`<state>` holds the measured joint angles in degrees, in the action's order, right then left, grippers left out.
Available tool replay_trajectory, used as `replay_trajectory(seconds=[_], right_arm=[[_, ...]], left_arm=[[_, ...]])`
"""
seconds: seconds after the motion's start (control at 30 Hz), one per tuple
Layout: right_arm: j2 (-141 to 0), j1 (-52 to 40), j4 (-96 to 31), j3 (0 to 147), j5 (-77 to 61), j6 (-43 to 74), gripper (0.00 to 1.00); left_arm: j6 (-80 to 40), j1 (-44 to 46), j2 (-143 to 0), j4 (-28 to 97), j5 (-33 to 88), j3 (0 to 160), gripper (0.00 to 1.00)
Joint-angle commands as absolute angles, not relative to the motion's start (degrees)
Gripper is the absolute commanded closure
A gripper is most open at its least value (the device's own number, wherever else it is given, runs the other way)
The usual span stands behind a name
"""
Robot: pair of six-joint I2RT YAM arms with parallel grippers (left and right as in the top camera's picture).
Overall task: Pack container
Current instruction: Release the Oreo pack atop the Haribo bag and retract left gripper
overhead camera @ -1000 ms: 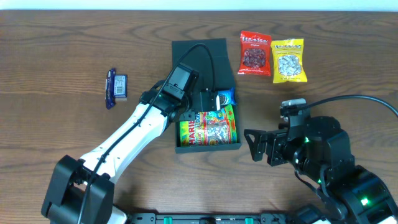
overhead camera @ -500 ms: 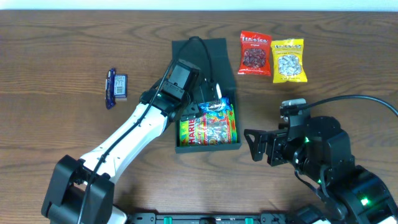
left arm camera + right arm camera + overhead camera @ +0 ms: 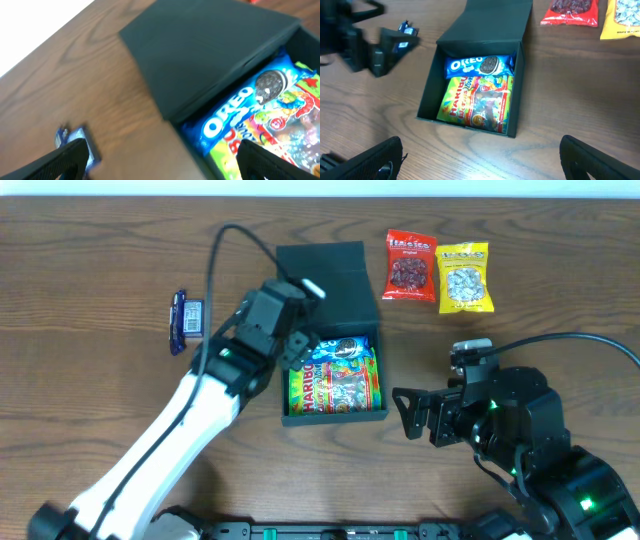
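Note:
The container [image 3: 282, 383] is a dark teal box in mid-table, its flap lid [image 3: 322, 268] folded back at the far end. Inside lie a blue Oreo packet [image 3: 346, 347] at the lid end and a green-yellow Haribo bag [image 3: 334, 386] in front of it. My left gripper [image 3: 293, 348] hangs open over the box's left wall with nothing in it; the left wrist view shows the Oreo packet [image 3: 245, 107] lying free beside its right finger [image 3: 260, 162]. My right gripper [image 3: 410, 415] stands open and empty to the right of the box, which it faces [image 3: 427, 100].
A red snack packet [image 3: 410, 266] and a yellow one [image 3: 464, 277] lie at the back right. A small blue packet [image 3: 186, 320] lies to the left of the box. A black cable [image 3: 215, 270] loops above the left arm.
The left gripper opened and let the Oreo packet drop into the box, then pulled back up and to the left. The right arm has not moved.

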<state>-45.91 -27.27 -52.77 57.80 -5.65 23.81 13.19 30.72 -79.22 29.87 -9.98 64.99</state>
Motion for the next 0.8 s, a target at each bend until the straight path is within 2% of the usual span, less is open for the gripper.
replay_trajectory(seconds=[0.0,0.33,0.6,0.77], right_arm=[[-45.76,-26.96,-52.77,58.15,-5.37,23.07,0.01],[-45.76,-26.96,-52.77,58.15,-5.39,23.07,0.01],[-45.76,-26.96,-53.06,58.15,-6.48,23.11,0.01],[-45.76,-26.96,-52.9,58.15,-6.24,23.09,0.01]], left_arm=[[4.01,30.72,-74.72,34.0,-14.09,66.17,0.05],[-12.53,30.72,-65.36,49.36,-13.91,66.17,0.05],[-31.27,30.72,-61.21,59.24,-13.04,66.17,0.05],[-33.93,30.72,-58.48,60.14,-10.48,66.17,0.05]])
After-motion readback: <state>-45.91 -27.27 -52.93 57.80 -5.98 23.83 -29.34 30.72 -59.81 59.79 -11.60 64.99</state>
